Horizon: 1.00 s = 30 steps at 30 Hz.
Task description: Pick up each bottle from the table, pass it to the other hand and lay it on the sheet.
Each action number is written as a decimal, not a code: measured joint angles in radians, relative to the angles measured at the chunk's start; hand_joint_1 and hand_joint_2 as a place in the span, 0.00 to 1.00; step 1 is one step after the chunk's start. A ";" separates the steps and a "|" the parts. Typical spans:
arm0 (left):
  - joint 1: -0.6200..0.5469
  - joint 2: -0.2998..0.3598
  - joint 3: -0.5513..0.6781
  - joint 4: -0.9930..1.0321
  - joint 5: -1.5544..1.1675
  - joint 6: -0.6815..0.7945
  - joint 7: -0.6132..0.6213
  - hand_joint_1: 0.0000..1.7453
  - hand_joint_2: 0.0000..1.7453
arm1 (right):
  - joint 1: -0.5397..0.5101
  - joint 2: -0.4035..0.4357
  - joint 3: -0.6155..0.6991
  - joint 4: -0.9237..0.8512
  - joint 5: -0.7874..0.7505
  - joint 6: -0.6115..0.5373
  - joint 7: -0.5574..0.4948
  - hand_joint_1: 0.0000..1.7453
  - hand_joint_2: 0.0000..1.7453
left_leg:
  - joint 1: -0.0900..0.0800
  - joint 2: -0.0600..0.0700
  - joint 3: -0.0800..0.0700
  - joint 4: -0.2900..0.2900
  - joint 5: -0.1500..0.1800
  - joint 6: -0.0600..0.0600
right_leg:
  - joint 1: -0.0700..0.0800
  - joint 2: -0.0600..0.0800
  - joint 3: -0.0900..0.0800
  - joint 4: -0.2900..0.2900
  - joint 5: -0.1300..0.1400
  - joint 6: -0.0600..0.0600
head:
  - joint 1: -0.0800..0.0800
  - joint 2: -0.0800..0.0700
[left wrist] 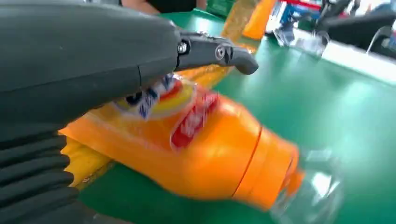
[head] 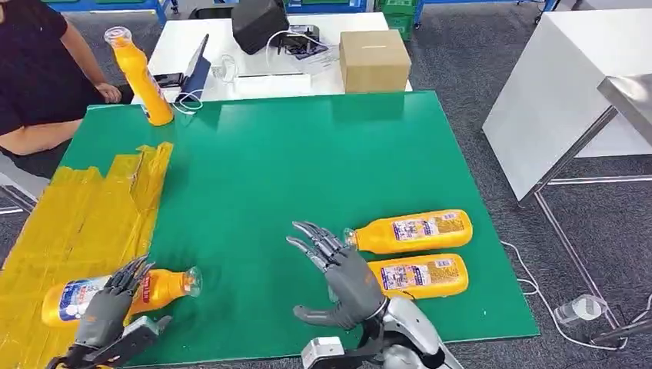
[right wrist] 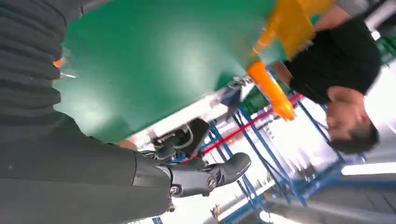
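**Left hand open above lying bottle at sheet edge; right hand spread and empty**

Desk (head: 307, 169): green top, runs from the near edge to a white desk (head: 254, 54) behind it. A person (head: 34, 73) in a dark top sits at the far left corner.

Sheet (head: 77, 223): yellow, wrinkled, covers the left side of the desk.

Cardboard box (head: 374, 60): on the white desk, just beyond the far edge of the green top.

Upright bottle (head: 141, 77): orange, clear cap, stands near the far left corner, well apart from both hands.

Two bottles lying side by side at front right: farther one (head: 411, 231) and nearer one (head: 419, 277), caps pointing left, labels up, bodies close together.

Bottle below the left hand: lies on its side at the near left, body on the sheet, clear cap past the sheet edge over the green top.

Left hand (head: 108, 307): fingers open above this bottle's label. Left wrist view shows the thumb above the label.

Right hand (head: 338, 269): fingers spread apart, holding nothing, just left of the two lying bottles' caps.
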 measured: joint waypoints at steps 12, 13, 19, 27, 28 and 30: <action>-0.028 -0.093 0.173 -0.074 0.398 -0.233 -0.067 0.00 0.00 | 0.125 -0.152 -0.110 -0.101 0.053 0.074 -0.004 0.00 1.00 | 0.000 0.002 -0.004 0.000 0.000 0.000 | 0.000 0.001 -0.004 0.000 0.000 0.000 | 0.000 0.000; -0.029 -0.096 0.186 -0.079 0.438 -0.262 -0.068 0.00 0.00 | 0.136 -0.161 -0.116 -0.106 0.060 0.074 -0.003 0.00 1.00 | 0.000 0.002 -0.004 0.000 0.000 0.000 | 0.000 0.001 -0.004 0.000 0.000 0.000 | 0.000 0.000; -0.032 -0.112 0.237 -0.105 0.508 -0.321 -0.069 0.00 0.00 | 0.170 -0.206 -0.148 -0.133 0.073 0.074 0.010 0.00 1.00 | 0.000 0.002 -0.005 0.000 0.000 0.000 | 0.000 0.001 -0.005 0.000 0.000 0.000 | 0.000 0.000; -0.016 -0.162 0.260 -0.169 0.607 -0.483 -0.057 0.00 0.00 | 0.216 -0.269 -0.248 -0.141 0.150 0.064 0.126 0.00 1.00 | -0.001 0.001 -0.005 0.001 -0.001 0.001 | -0.002 0.001 -0.005 0.000 0.000 0.001 | 0.000 0.000; -0.012 -0.169 0.260 -0.179 0.617 -0.499 -0.049 0.00 0.00 | 0.226 -0.277 -0.264 -0.141 0.146 0.064 0.128 0.00 1.00 | -0.002 0.002 -0.005 0.001 -0.001 0.001 | -0.002 0.001 -0.005 0.000 0.000 0.001 | 0.000 0.000; -0.006 -0.180 0.260 -0.196 0.627 -0.513 -0.040 0.00 0.00 | 0.243 -0.292 -0.294 -0.141 0.143 0.064 0.129 0.00 1.00 | -0.002 0.002 -0.005 0.001 -0.001 0.002 | -0.002 0.001 -0.005 0.000 0.001 0.001 | 0.000 0.000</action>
